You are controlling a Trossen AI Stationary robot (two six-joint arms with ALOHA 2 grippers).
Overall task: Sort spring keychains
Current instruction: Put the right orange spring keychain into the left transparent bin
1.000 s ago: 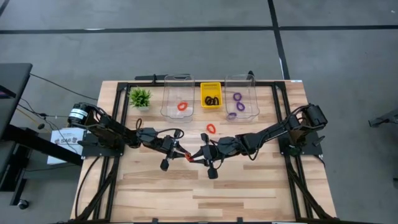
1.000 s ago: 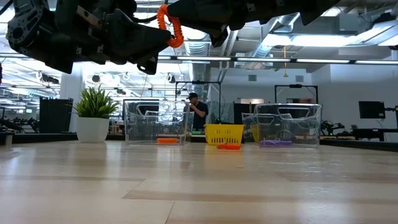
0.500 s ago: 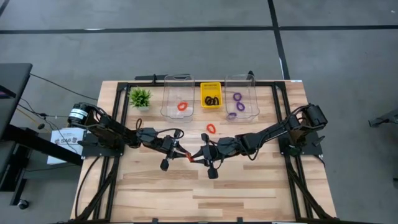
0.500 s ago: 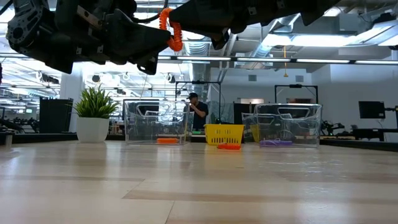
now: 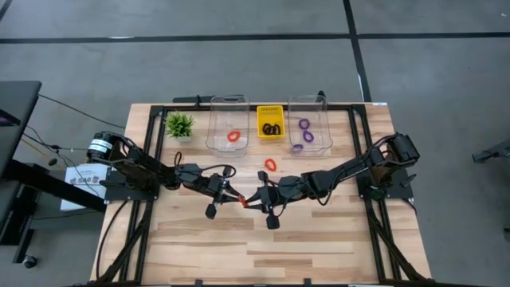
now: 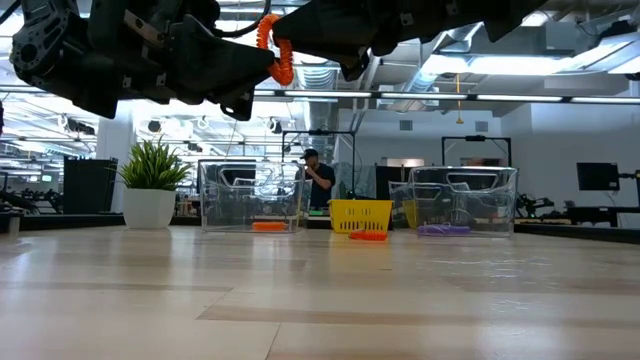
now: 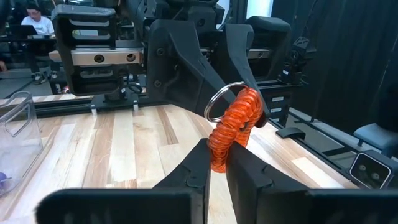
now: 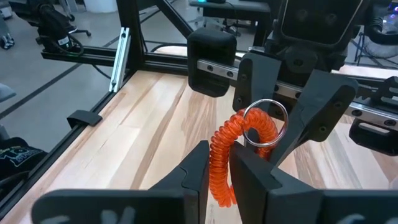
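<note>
High view: both arms meet mid-table, gripping one red keychain [image 5: 241, 200].

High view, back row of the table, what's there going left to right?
Small green plant → clear plastic bin with a red spring keychain → yellow basket with black spring keychains → clear plastic bin with purple spring keychains.

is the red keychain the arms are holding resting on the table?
No. In the low view the red keychain hangs high above the table, pinched between the left gripper and the right gripper.
</note>
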